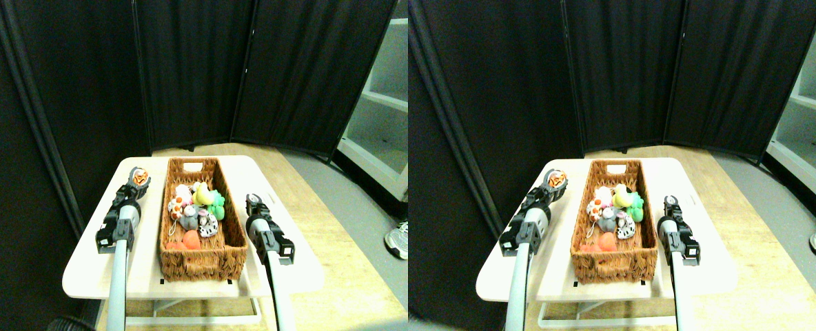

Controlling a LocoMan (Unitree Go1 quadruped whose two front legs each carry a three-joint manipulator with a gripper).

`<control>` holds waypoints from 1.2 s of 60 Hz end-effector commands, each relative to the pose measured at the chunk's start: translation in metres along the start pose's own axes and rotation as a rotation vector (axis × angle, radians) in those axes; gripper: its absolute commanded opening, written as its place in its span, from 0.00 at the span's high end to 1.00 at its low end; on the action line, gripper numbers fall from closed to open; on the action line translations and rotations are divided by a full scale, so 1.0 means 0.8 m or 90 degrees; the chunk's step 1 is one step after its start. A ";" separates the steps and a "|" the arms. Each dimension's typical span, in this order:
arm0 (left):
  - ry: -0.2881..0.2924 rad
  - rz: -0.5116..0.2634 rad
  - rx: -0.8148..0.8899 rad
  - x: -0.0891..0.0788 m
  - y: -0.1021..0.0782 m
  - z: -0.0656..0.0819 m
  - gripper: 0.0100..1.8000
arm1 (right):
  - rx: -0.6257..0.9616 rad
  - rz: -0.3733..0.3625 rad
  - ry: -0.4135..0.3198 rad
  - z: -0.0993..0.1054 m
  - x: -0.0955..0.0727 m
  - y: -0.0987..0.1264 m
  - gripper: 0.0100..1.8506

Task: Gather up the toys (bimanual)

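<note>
Several soft toys (198, 207) (plush), rectangular woven wicker basket (202, 255)

Brown woven basket (201, 258) on a cream table (91, 272); inside, toys in yellow (202, 195), green (216, 205), grey (189, 219), orange (191, 239) and black-and-white spots (207, 224); an orange tiger-striped toy (139, 176) at left; black screens (194, 69) behind

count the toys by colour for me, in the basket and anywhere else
Going by what can be told apart; some toys in the basket overlap.
Orange: 2 (basket; the other at the left gripper, tiger-striped)
Yellow: 1
Green: 1
Grey: 1
Black-and-white: 1
Giraffe-spotted: 1
Pink: 1
Total: 8
</note>
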 end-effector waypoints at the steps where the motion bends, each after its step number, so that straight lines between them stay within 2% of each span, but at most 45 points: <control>1: 0.012 -0.041 0.015 0.004 -0.028 -0.002 1.00 | 0.001 0.023 -0.012 0.001 0.002 0.009 1.00; 8: 0.035 -0.049 -0.009 0.010 -0.059 -0.020 1.00 | 0.005 0.024 -0.008 0.005 0.005 0.005 1.00; 10: 0.036 -0.049 -0.010 0.010 -0.062 -0.022 1.00 | 0.005 0.024 -0.008 0.006 0.005 0.005 1.00; 11: 0.039 -0.045 -0.021 0.010 -0.075 -0.030 1.00 | 0.011 0.026 -0.006 0.007 0.005 0.004 1.00; 19: 0.065 -0.061 -0.046 0.013 -0.106 -0.053 1.00 | 0.014 0.029 -0.004 0.011 0.005 0.002 1.00; 24: 0.052 -0.052 -0.072 0.012 -0.122 -0.075 1.00 | 0.011 0.032 -0.007 0.012 0.004 0.001 1.00; 26: 0.058 -0.053 -0.080 0.012 -0.127 -0.083 1.00 | 0.013 0.030 -0.012 0.013 0.002 0.001 1.00; 33: 0.077 -0.053 -0.095 0.014 -0.127 -0.094 1.00 | 0.019 0.032 -0.016 0.016 -0.001 0.001 1.00; 40: 0.073 -0.045 -0.086 0.010 -0.120 -0.097 1.00 | 0.006 0.032 -0.019 0.018 -0.005 0.001 1.00; 44: 0.088 -0.037 -0.089 0.008 -0.117 -0.096 1.00 | 0.010 0.032 -0.021 0.019 -0.007 0.001 1.00; 47: 0.090 -0.032 -0.088 0.006 -0.115 -0.096 0.95 | 0.016 0.030 -0.021 0.019 -0.008 0.001 1.00; 50: 0.102 -0.022 -0.082 0.000 -0.114 -0.096 0.79 | 0.021 0.030 -0.021 0.018 -0.010 0.001 1.00; 54: 0.109 -0.022 -0.088 -0.003 -0.113 -0.095 0.71 | 0.019 0.031 -0.021 0.017 -0.011 0.002 1.00; 56: 0.115 -0.020 -0.075 -0.005 -0.112 -0.094 0.63 | 0.019 0.034 -0.017 0.017 -0.011 0.003 1.00; 58: 0.114 -0.019 -0.074 -0.006 -0.112 -0.094 0.61 | 0.018 0.035 -0.016 0.017 -0.011 0.003 1.00; 59: 0.113 -0.017 -0.066 -0.007 -0.111 -0.093 0.55 | 0.009 0.039 -0.012 0.017 -0.011 0.003 1.00; 60: 0.113 -0.017 -0.066 -0.007 -0.111 -0.093 0.55 | 0.009 0.039 -0.012 0.017 -0.011 0.003 1.00; 63: 0.110 -0.013 -0.054 -0.008 -0.109 -0.092 0.45 | 0.002 0.039 -0.011 0.017 -0.011 0.003 1.00; 72: 0.116 -0.007 -0.044 -0.008 -0.105 -0.090 0.35 | -0.001 0.042 -0.008 0.016 -0.010 0.004 1.00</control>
